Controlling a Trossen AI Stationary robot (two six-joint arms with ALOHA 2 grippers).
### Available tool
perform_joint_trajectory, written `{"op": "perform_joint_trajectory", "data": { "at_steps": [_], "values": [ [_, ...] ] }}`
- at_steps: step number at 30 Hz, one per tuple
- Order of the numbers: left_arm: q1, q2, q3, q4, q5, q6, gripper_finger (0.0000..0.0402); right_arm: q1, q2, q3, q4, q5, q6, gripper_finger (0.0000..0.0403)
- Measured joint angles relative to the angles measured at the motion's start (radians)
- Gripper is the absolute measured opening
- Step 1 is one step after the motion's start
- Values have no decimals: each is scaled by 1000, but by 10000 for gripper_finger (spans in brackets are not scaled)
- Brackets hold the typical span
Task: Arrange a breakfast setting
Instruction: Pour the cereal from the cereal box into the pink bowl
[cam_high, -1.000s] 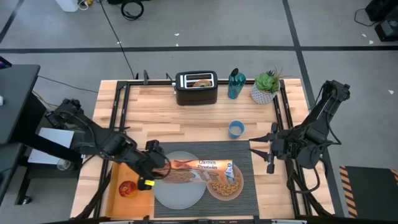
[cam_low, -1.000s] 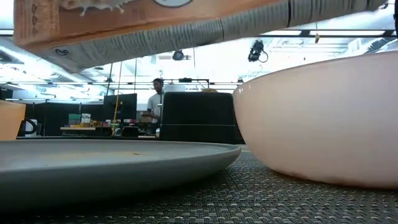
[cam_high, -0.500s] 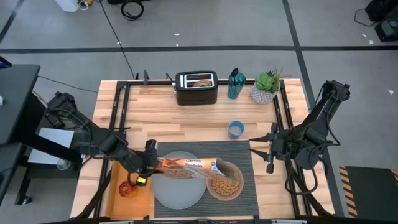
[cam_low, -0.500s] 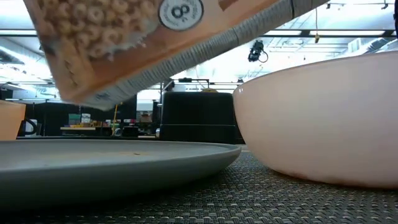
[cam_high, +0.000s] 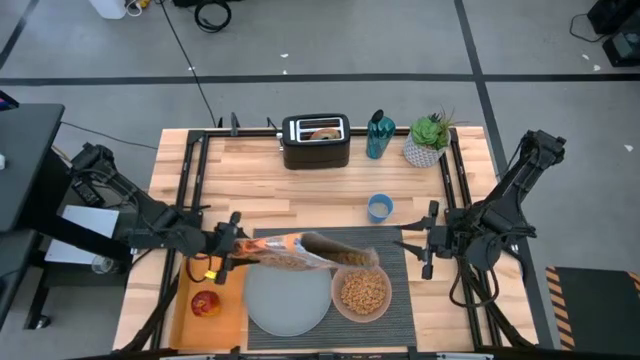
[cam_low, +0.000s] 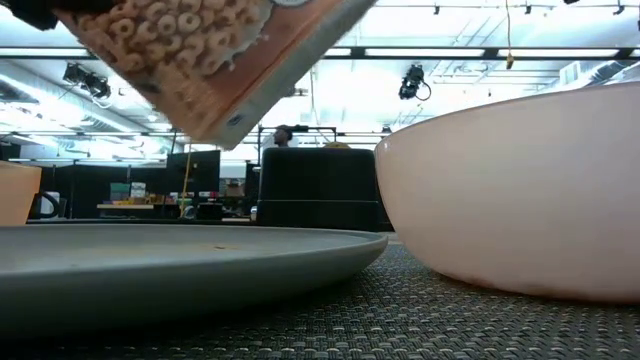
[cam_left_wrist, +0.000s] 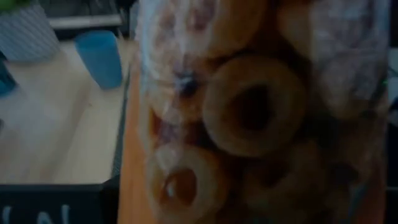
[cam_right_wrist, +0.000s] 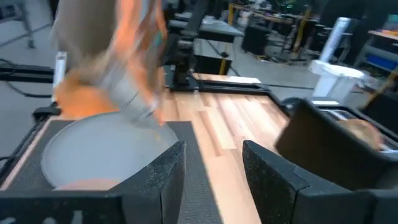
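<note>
My left gripper (cam_high: 228, 250) is shut on an orange cereal box (cam_high: 305, 252), which is tilted, its open end up, above the far edge of the pale grey plate (cam_high: 288, 302). The box's open end (cam_high: 360, 257) is just beyond the far rim of the pink bowl (cam_high: 362, 292), which holds tan cereal. Plate and bowl rest on the dark ribbed placemat (cam_high: 395, 300). A red apple (cam_high: 205, 303) lies in the orange tray. A bagel (cam_high: 322, 130) sticks out of the toaster. No spoon shows. My right gripper (cam_right_wrist: 211, 180) is open and empty at the placemat's right edge. My left gripper holds the cereal box by its closed end (cam_high: 243, 250), coming from the table's left, in line with the box's length. The box is lifted clear above the plate. In the left wrist view the box's printed face (cam_left_wrist: 249, 118) fills most of the picture and hides the fingers.
A black toaster (cam_high: 315, 143), a teal bottle (cam_high: 375, 135) and a potted plant (cam_high: 428, 140) stand along the far edge. A blue cup (cam_high: 379, 207) stands on the bare wood beyond the placemat. The orange tray (cam_high: 190, 290) sits left of the plate.
My left gripper has drawn back toward the table's far edge with the cereal box. The box has turned about its length. Its open end has come away from above the bowl.
</note>
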Motion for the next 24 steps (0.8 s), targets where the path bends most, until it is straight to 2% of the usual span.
{"op": "perform_joint_trajectory", "data": {
  "at_steps": [3, 6, 9, 11, 16, 20, 24],
  "values": [
    [1, -36, -63, 144, -74, 83, 196, -33, 4, -69, 158, -56, -101, 168],
    [23, -41, -113, 293, -127, 147, 196, -79, 17, -153, 418, -120, -291, 178],
    [55, -29, -144, 391, -135, 178, 196, -150, 44, -218, 715, -270, -489, 200],
    [77, -9, -156, 459, -132, 194, 196, -211, 69, -234, 838, -365, -556, 220],
    [105, 38, -180, 599, -100, 257, 196, -376, 145, -213, 912, -539, -573, 279],
    [121, 79, -181, 668, -94, 280, 196, -459, 207, -158, 927, -612, -572, 322],
    [145, 137, -181, 766, -88, 286, 196, -515, 276, -92, 924, -693, -569, 346]
  ]
}}
